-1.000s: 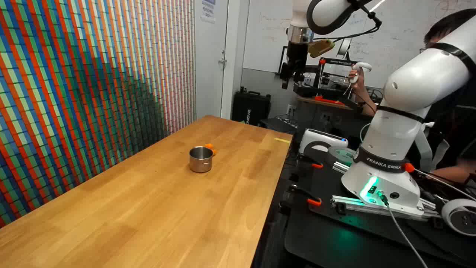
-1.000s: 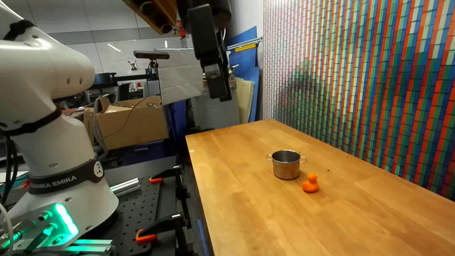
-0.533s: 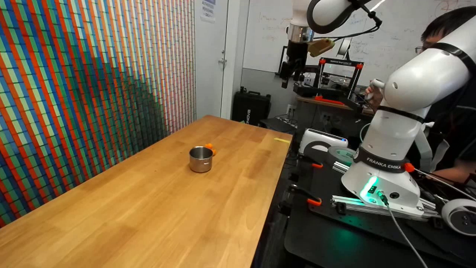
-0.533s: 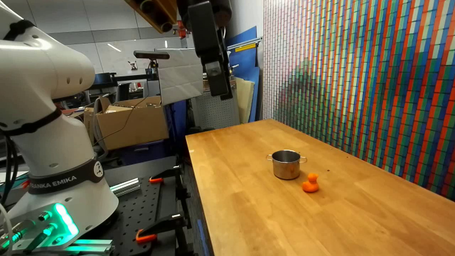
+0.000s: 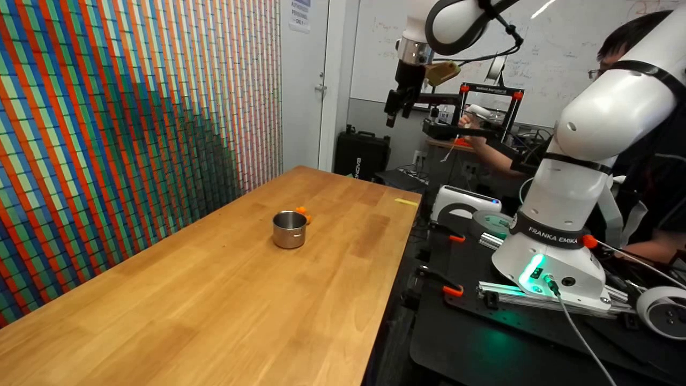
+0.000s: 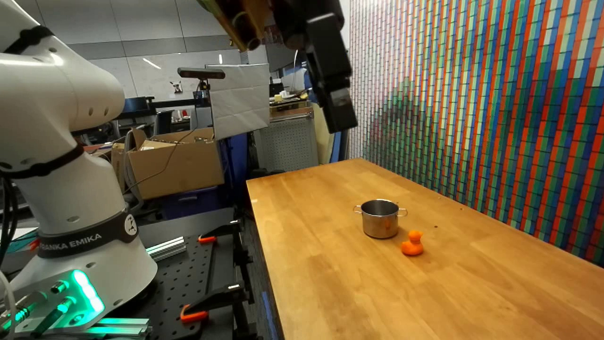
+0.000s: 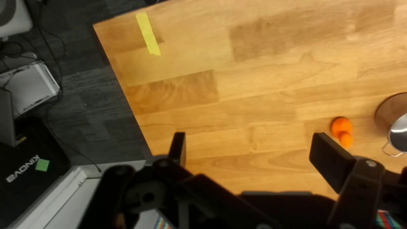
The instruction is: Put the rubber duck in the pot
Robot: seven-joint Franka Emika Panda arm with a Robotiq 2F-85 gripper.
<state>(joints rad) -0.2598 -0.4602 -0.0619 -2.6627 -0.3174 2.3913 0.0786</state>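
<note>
The orange rubber duck [image 6: 413,243] sits upright on the wooden table, close beside the pot [image 6: 380,222] and apart from it. The pot is small, silver metal, with two thin wire handles, and its opening faces up. In an exterior view the pot [image 5: 289,236] partly hides the duck [image 5: 303,211]. My gripper [image 5: 398,118] is high above the far part of the table. In the wrist view the gripper [image 7: 250,139] is open and empty, its fingers wide apart over bare wood. The duck [image 7: 341,128] shows just beyond the right finger, and the pot [image 7: 391,111] is cut by the right edge.
The wooden table [image 5: 214,305] runs along a colourful tiled wall [image 6: 472,104]. Yellow tape [image 7: 148,33] lies near a table corner. Clamps with orange tips [image 6: 194,315] stand along the robot's black base. A person sits behind the arm.
My gripper has moved left in an exterior view and right in another, toward the tiled wall, and has tilted slightly. The duck and pot have not moved.
</note>
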